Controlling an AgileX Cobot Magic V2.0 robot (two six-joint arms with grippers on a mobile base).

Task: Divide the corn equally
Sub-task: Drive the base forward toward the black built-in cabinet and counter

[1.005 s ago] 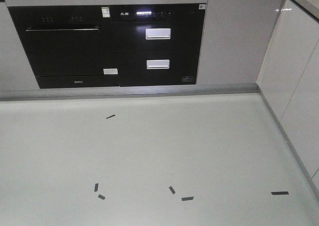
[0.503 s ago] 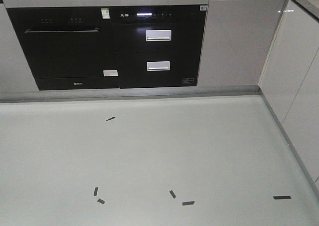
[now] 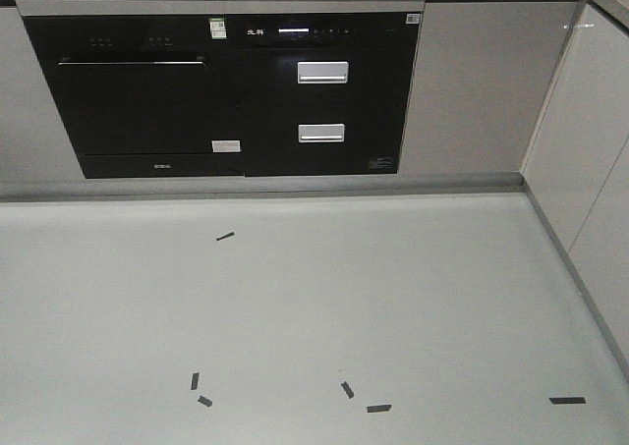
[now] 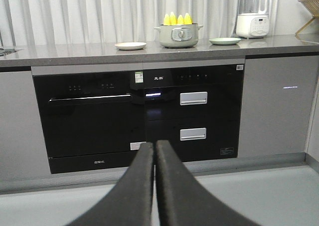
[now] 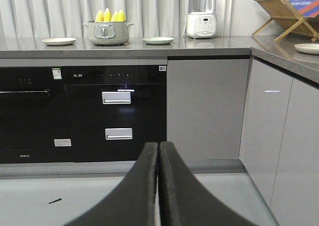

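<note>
- My left pincer [image 4: 155, 145] is pressed fully shut, its black fingers touching along their length and gripping nothing. It is held level, high over the floor [image 4: 274, 196], pointing at the black oven [image 4: 89, 121].
- My right pincer [image 5: 158, 145] is closed the same way, empty and level, aimed at the grey cabinet door [image 5: 207, 106].
- The corn [image 4: 177, 19] stands upright in a grey-green pot [image 4: 178, 36] on the table [image 4: 75, 51], well apart from both pincers.
- A white plate [image 4: 130, 46] lies left of the pot and a green plate [image 4: 225, 41] lies to its right.
</note>
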